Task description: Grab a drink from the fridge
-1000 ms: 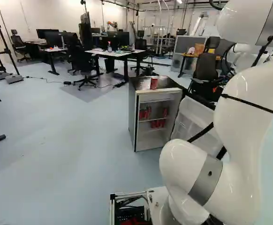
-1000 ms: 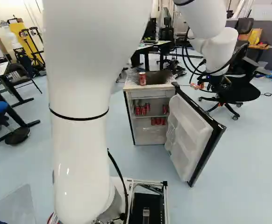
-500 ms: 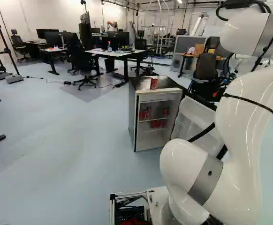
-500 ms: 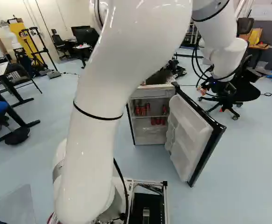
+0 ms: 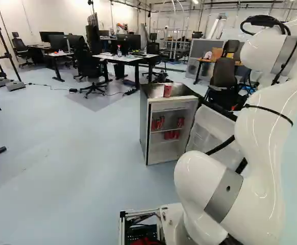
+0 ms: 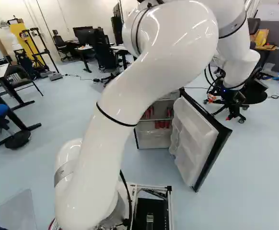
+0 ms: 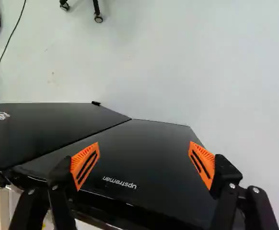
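Gripper (image 6: pixel 220 108) spread wide, black fridge door (image 7: pixel 149 153) ahead; pale floor (image 5: pixel 77 153) around fridge (image 5: pixel 144 122); desks (image 5: pixel 122 58), office chairs (image 5: pixel 224 74) beyond.

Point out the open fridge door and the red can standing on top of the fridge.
Fridge door (image 6: pixel 193 136): right base view, on its white inner side.
Red can (image 5: pixel 167 91): left base view, middle of its side.

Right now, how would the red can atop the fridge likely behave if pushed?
The red can stands upright, taller than wide, so a high push would probably tip it. Its round sides suggest it could roll once down. Its weight is unclear, since nothing shows whether it is full.
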